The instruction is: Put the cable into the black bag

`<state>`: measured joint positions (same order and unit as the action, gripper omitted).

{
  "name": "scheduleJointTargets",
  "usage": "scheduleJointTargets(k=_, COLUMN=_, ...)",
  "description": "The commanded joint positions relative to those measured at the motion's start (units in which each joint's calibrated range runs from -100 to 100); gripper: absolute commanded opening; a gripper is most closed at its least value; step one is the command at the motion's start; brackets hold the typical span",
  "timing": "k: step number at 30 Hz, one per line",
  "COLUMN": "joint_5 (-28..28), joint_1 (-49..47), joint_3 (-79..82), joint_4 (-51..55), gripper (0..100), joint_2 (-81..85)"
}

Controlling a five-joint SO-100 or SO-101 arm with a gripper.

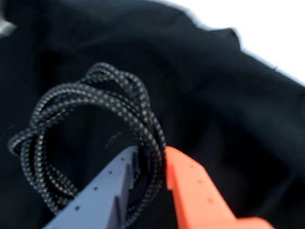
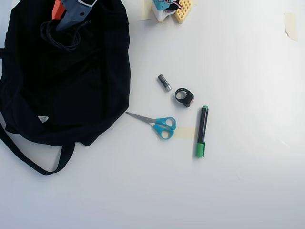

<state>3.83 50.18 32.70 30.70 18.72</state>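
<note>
Your hand (image 1: 151,160), with one grey-blue finger (image 1: 102,195) and one orange finger (image 1: 195,191), is clamping a strand of the thin black braided cable (image 1: 90,138), whose round coil is hanging out ahead of the fingertips. You are holding it directly over the large soft black fabric bag (image 2: 71,81), which is filling the wrist view beneath the hand. In the overhead view the hand is sitting above the bag's upper part, while the blue-handled scissors (image 2: 159,125), green marker pen (image 2: 201,131), small black ring-shaped object (image 2: 184,97) and little grey cylinder (image 2: 164,82) are lying well away from the hand on the white surface (image 2: 238,181).
</note>
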Motion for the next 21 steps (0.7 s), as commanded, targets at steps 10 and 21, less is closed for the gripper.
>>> scheduleJointTargets(k=10, joint_5=0.0, joint_1=-8.5, joint_3=-17.4, joint_4=23.6, gripper=31, joint_2=7.9)
scheduleJointTargets(k=21, joint_5=-17.8, joint_1=-49.7, joint_3=19.3, joint_4=28.2, gripper=2, joint_2=38.2)
